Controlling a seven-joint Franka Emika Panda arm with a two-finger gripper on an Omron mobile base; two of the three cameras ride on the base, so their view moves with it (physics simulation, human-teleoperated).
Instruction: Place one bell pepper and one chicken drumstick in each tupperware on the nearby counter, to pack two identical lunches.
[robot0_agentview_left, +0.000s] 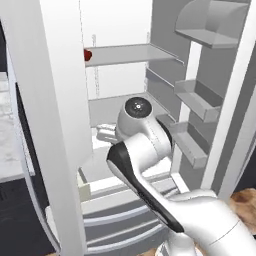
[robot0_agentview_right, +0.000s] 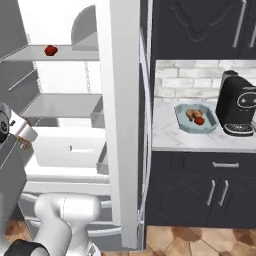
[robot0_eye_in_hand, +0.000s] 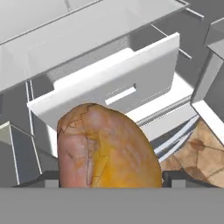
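A golden-brown chicken drumstick sits between my gripper finger tips, and the gripper is shut on it in front of the open fridge. The hand hangs low at the fridge's left side. On the upper fridge shelf lies a red bell pepper, whose edge also peeks out past the fridge wall. The pale teal tupperware stands on the marble counter and holds a second drumstick and a second pepper.
A white fridge drawer stands pulled out below the gripper. The open fridge door rises between fridge and counter. A black coffee machine stands right of the tupperware. Door shelves line the right.
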